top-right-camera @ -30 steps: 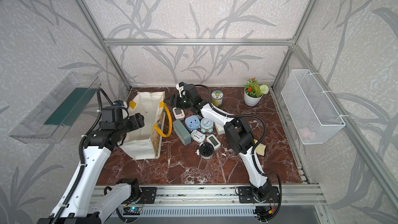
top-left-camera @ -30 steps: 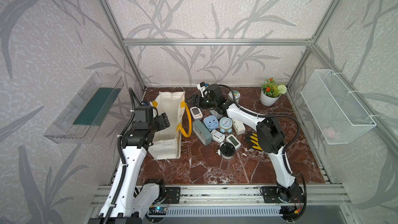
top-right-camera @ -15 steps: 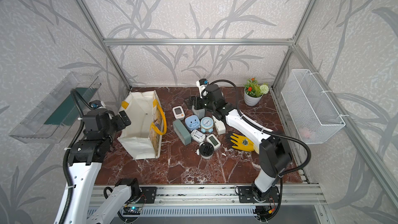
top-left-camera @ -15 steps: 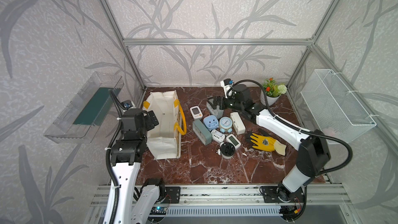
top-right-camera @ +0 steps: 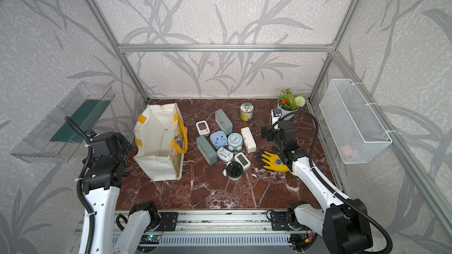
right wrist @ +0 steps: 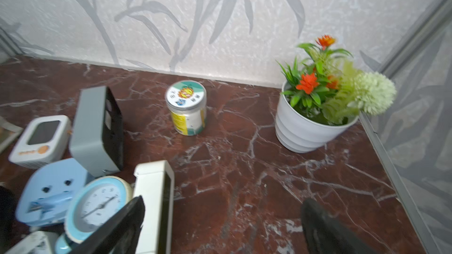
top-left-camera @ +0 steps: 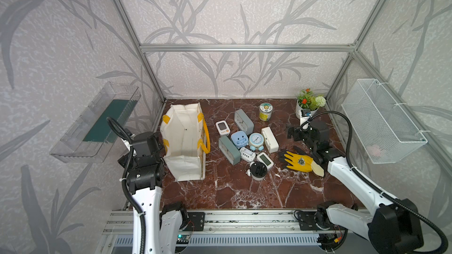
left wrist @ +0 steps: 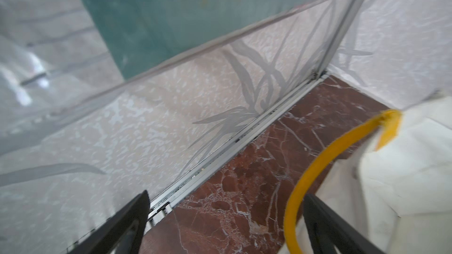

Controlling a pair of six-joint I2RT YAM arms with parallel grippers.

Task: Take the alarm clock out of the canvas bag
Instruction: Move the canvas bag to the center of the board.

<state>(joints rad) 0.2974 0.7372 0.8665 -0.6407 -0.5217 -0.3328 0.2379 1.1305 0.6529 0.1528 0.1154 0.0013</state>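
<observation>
Locate the left gripper [left wrist: 226,199] just outside the left wall of the canvas bag [top-left-camera: 187,169] — jaws apart, nothing between them, one yellow handle [left wrist: 313,167] curving close past a finger [left wrist: 325,218]. Read the bag as upright, mouth up, long axis running from front rail to back wall. Check its floor in both top views: bare canvas and a dark speck, no clock visible inside. Look right of the bag for the alarm clock cluster [top-left-camera: 256,140] on the marble tabletop [top-left-camera: 244,191], well clear of the mouth. Find the right gripper [right wrist: 223,201] just right of that cluster, jaws spread wide and empty, far nearer the clocks than the left gripper. Judge the removal apparently complete. Rely on the top views for the bag floor — hidden from both wrist cameras. Rely on the left wrist view for the handle beside the finger, masked by the arm from above. Take the dark clock faces from the right wrist view.
</observation>
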